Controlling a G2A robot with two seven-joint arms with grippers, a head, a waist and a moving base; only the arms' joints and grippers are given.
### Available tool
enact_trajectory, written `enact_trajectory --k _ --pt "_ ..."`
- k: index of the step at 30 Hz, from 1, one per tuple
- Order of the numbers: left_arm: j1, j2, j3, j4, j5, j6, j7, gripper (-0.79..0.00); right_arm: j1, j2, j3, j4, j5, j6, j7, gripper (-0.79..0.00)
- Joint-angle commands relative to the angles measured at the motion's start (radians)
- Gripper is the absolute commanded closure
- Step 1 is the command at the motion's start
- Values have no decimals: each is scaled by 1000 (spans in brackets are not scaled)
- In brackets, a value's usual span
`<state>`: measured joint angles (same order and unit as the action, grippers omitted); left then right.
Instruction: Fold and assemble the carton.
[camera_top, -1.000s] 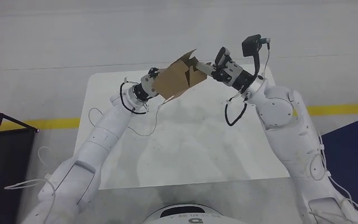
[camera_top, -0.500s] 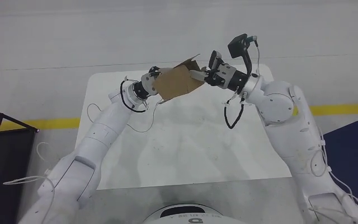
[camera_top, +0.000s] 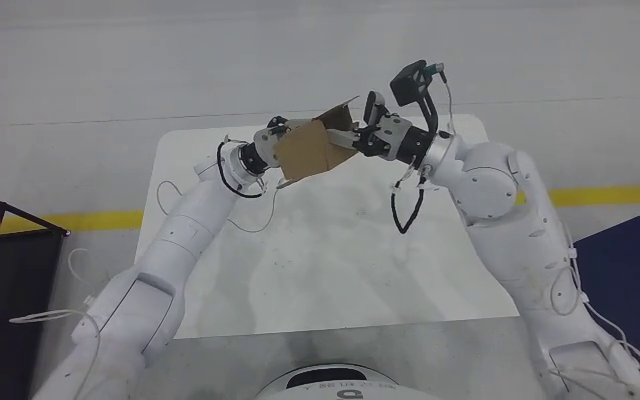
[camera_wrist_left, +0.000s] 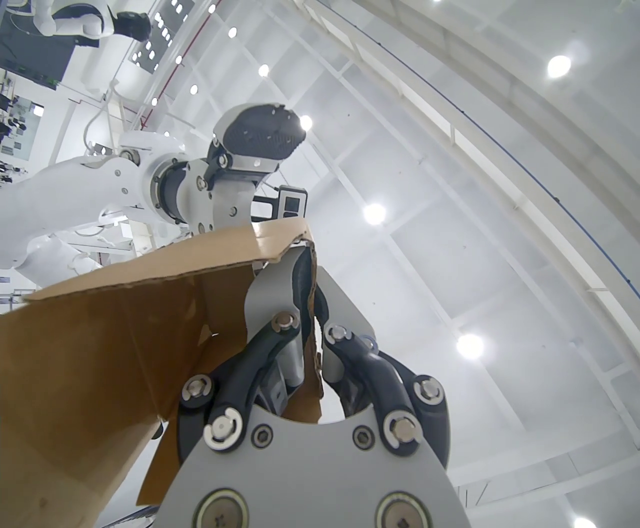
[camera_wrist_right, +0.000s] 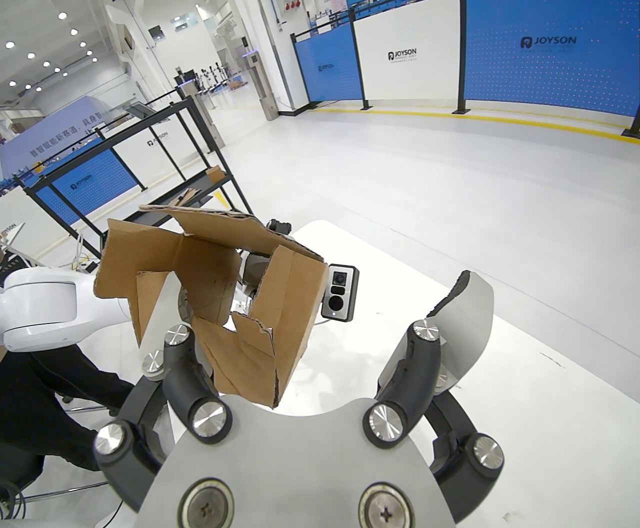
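Observation:
A brown carton (camera_top: 312, 147), partly unfolded with loose flaps, hangs in the air above the far part of the white table (camera_top: 330, 260). My left gripper (camera_top: 276, 141) holds it from the left side; in the left wrist view its fingers (camera_wrist_left: 300, 280) are shut on a cardboard flap of the carton (camera_wrist_left: 115, 330). My right gripper (camera_top: 358, 122) is open at the carton's right side. In the right wrist view one of its fingers (camera_wrist_right: 162, 305) reaches inside the open carton (camera_wrist_right: 220, 265), while the other finger (camera_wrist_right: 465, 320) stands free over the table (camera_wrist_right: 400, 280).
The table's far edge lies just beyond the carton. A dark rack (camera_top: 25, 270) stands on the floor to the left of the table. It holds cardboard pieces.
My right gripper has moved left and closed in on the carton, one finger now inside it. The carton has turned flatter.

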<state>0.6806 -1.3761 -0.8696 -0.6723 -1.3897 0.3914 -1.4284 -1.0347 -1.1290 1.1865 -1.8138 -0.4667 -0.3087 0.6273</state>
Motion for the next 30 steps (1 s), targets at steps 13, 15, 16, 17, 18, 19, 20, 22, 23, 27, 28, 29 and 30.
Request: enact_trajectory --k 13,15,16,17,18,19,20,22,23,27,28,29,30 --pt "-9 -16 -13 15 -3 -10 -11 0 29 -4 -36 9 -83 73 39 -785" --pt "-10 -17 -14 15 -7 -9 -10 0 34 -5 -40 11 -89 74 42 -785" --pt "-11 -17 -15 15 -10 -10 -10 0 37 -5 -42 11 -94 77 44 -785" --pt "-11 -17 -15 15 -12 -9 -9 0 39 -5 -44 11 -105 82 47 -785" --pt "-11 -18 -15 15 -13 -8 -8 0 41 -5 -45 10 -121 89 49 -785" --pt "-11 -18 -15 15 -16 -8 -8 0 40 -5 -46 8 -128 95 48 -785" --pt "-10 -19 -15 14 -20 -8 -8 0 40 -5 -44 5 -132 97 44 -785" --pt "-9 -19 -15 13 -29 -4 -4 0 35 -4 -32 -9 -143 100 29 -785" --pt "-8 -20 -15 13 -35 -3 -3 0 28 -4 -21 -22 -136 97 8 -785" --pt "-3 -21 -14 7 -71 8 8 0 -23 2 43 -73 -113 62 -97 -785" --pt "-3 -21 -13 5 -79 11 11 0 -37 3 59 -86 -106 51 -124 -785" --pt "-4 -21 -13 4 -84 14 13 0 -52 4 76 -96 -95 39 -153 -785" --pt "-4 -20 -12 3 -87 14 14 0 -62 5 87 -102 -92 33 -169 -785"
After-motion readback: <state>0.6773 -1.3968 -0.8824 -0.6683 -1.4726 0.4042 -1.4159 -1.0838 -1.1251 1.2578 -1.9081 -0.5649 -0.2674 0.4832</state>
